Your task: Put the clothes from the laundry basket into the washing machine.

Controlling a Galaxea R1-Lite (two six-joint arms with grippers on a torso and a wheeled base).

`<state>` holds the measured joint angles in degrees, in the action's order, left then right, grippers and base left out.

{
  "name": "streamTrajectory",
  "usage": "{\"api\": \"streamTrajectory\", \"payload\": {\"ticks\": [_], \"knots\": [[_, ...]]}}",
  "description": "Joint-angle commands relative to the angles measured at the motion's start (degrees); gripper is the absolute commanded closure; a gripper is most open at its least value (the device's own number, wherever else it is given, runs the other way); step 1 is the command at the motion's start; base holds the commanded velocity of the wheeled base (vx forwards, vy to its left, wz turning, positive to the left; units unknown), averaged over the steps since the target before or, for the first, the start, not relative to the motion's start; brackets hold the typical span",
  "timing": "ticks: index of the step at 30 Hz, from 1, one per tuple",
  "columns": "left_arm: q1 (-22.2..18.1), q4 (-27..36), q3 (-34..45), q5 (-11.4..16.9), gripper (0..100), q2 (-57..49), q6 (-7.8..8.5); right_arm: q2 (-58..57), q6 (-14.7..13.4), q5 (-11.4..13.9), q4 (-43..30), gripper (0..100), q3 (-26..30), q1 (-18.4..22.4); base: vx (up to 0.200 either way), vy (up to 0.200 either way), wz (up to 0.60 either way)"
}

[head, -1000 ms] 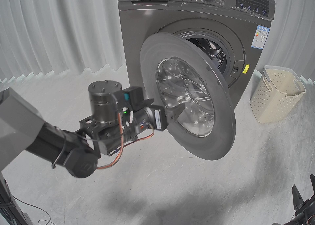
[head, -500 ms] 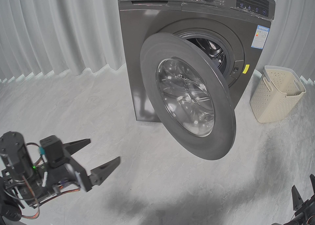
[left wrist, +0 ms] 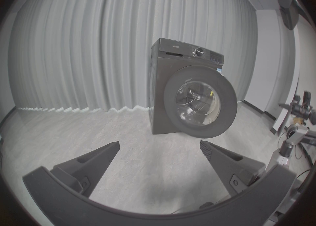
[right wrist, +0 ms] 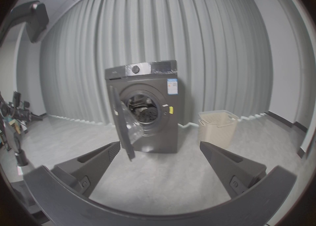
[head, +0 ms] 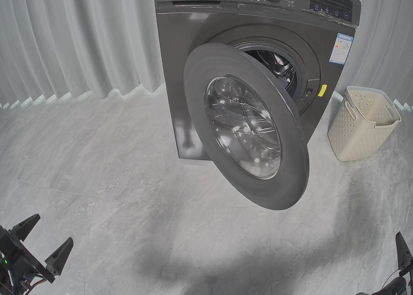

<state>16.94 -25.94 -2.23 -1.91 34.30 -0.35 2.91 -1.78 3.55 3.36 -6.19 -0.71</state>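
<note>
Head view: the washing machine point(head: 193, 42) stands on the floor point(head: 129, 171), its round door point(head: 245, 132) swung wide open in front of it. The cream laundry basket point(head: 363, 126) stands just beside the machine, on the side away from the door's hinge; I cannot tell what it holds. The left claw point(head: 51, 230) hangs low, well apart from the machine, spread wide and empty. The right claw point(right wrist: 159, 144), also well apart from the machine, is wide too.
</note>
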Motion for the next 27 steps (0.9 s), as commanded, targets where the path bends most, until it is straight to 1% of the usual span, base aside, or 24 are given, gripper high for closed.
{"api": "streamTrajectory", "payload": {"ticks": [1,2,3,4,6,8,9,10,12,13,14,15,17,18,19,20,21,22,23,24,25,26,27], "knots": [[-11.7,22.0,2.2,2.5,0,-29.5,2.55,25.9,-0.2,15.4,5.8,0,-9.8,-7.5,0.0,0.0,0.0],[-11.7,22.0,2.2,2.6,0,-29.6,2.46,26.5,-0.2,15.7,6.1,0,-9.9,-7.6,0.0,0.0,0.0],[-11.7,21.8,2.2,2.6,0,-29.5,2.29,31.4,0.2,17.7,9.8,0,-10.3,-9.4,0.0,0.0,0.0],[-11.8,21.5,2.2,2.4,0,-29.5,1.85,38.8,0.5,19.4,16.1,0,-10.9,-13.0,0.0,0.0,0.0],[-12.4,21.5,2.2,2.5,0,-29.5,1.06,47.7,0.5,19.2,22.5,0,-12.6,-17.5,0.0,0.0,0.0],[-13.2,21.6,2.2,2.7,0,-29.6,0.62,53.2,0.5,18.9,25.3,0,-14.5,-20.2,0.0,0.0,0.0],[-15.4,21.8,2.2,3.4,0,-30.3,0.35,58.9,0.5,17.4,27.6,0,-16.0,-23.1,0.0,0.0,0.0],[-16.3,21.9,2.2,3.8,0,-30.3,0.35,61.7,0.5,16.0,28.5,0,-17.0,-25.0,0.0,0.0,0.0],[-18.4,22.2,2.2,4.6,0,-30.5,0.44,66.8,0.5,12.0,29.5,0,-19.9,-29.7,0.0,0.0,0.0],[-18.4,22.2,2.2,4.5,0,-30.5,0.53,67.0,0.5,11.7,29.6,0,-20.1,-29.9,0.0,0.0,0.0],[-18.4,22.5,2.2,4.4,0,-30.8,0.62,70.8,0.4,9.1,29.6,0,-22.5,-31.6,0.0,0.0,0.0],[-18.4,22.7,2.1,4.1,0,-30.8,0.79,73.2,0.5,8.3,29.6,0,-23.8,-31.7,0.0,0.0,0.0],[-18.4,22.8,2.1,3.2,0,-30.8,0.79,76.7,0.9,8.1,29.7,0,-25.6,-31.8,0.0,0.0,0.0],[-18.4,23.1,2.1,1.7,0,-30.8,0.79,78.1,1.5,8.1,29.8,0,-26.4,-31.7,0.0,0.0,0.0],[-18.4,23.1,2.1,1.7,0,-30.8,0.79,78.1,1.5,8.1,29.8,0,-26.4,-31.7,0.0,0.0,0.0],[-18.5,24.4,1.5,-1.3,0,-30.6,0.79,79.8,2.9,8.1,29.9,0,-27.4,-31.5,0.0,0.0,0.0],[-18.4,25.0,1.4,-1.8,0,-30.9,0.97,80.8,3.5,8.0,29.8,0,-28.1,-31.4,0.0,0.0,0.0],[-17.7,25.2,1.4,-0.8,0,-31.5,1.23,82.1,3.7,7.9,29.8,0,-28.6,-31.3,0.0,0.0,0.0],[-16.9,25.1,1.4,1.8,0,-33.2,1.41,83.2,3.8,7.9,29.9,0,-29.1,-31.2,0.0,0.0,0.0],[-16.7,24.9,1.4,6.7,0,-34.3,0.53,83.2,3.8,7.9,29.9,0,-29.1,-31.2,0.0,0.0,0.0],[-16.7,25.1,1.3,9.7,0,-34.3,-0.17,85.3,3.8,7.3,30.4,0,-30.7,-30.9,0.0,0.0,0.0],[-16.7,25.1,1.3,9.7,0,-34.3,-0.17,85.3,3.8,7.3,30.4,0,-30.7,-30.9,0.0,0.0,0.0],[-16.7,25.2,1.2,11.1,0,-34.2,-2.37,86.9,3.8,5.0,31.7,0,-32.0,-30.6,0.0,0.0,0.0]]}}
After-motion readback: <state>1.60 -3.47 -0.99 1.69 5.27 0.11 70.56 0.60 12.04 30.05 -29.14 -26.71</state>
